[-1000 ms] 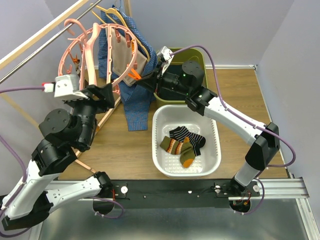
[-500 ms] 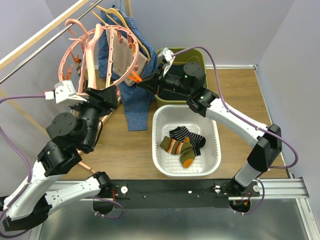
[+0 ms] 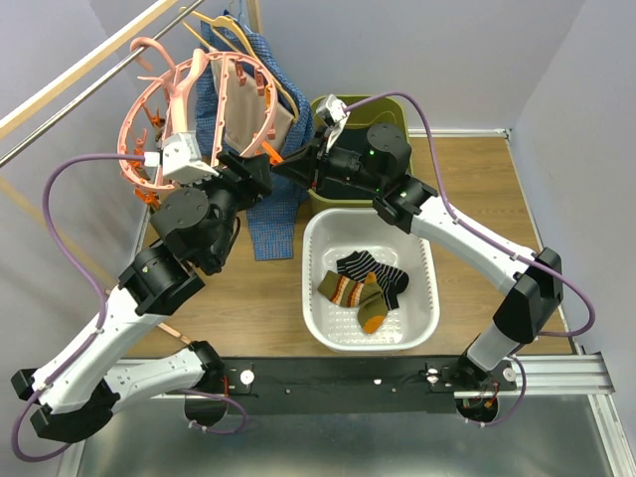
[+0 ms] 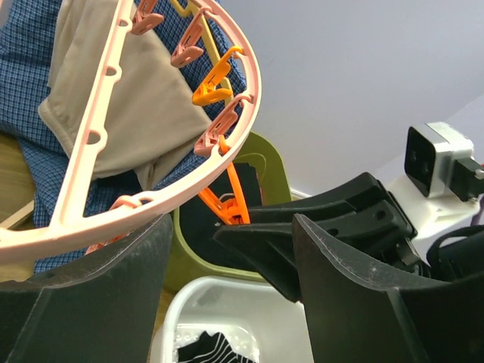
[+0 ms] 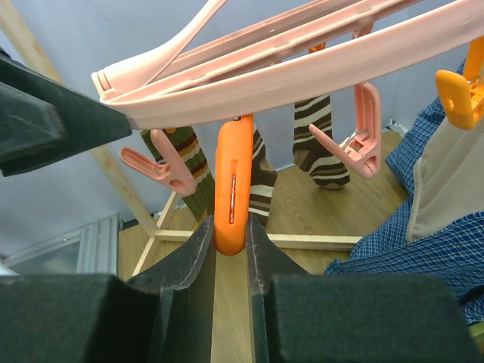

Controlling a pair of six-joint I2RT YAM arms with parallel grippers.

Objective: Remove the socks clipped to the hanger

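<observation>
The hanger (image 3: 129, 124) is a salmon-pink ring hung from the rail at the back left. My right gripper (image 5: 231, 234) is shut on an orange clip (image 5: 231, 185) under the ring's rim (image 5: 302, 76). Behind that clip, three striped brown and olive socks (image 5: 314, 140) dangle from pink clips. My left gripper (image 4: 231, 280) stands open just below the ring (image 4: 162, 195), its jaws just to the left of the right gripper's fingers (image 4: 302, 234) without touching them. In the top view both grippers meet at the ring's near side, left (image 3: 253, 177) and right (image 3: 281, 164). Several more socks (image 3: 363, 283) lie in the white basket.
A white basket (image 3: 320, 224) sits mid-table, with an olive bin (image 3: 397, 104) of dark clothing behind it. A blue checked garment (image 3: 268, 214) and a beige one (image 3: 248, 114) hang on thin hangers beside the ring. The wooden rack's rails (image 3: 89, 60) and leg run along the left.
My left arm has swung to the right, bringing its open gripper close to the right gripper at the ring. The right gripper has kept its hold on the orange clip.
</observation>
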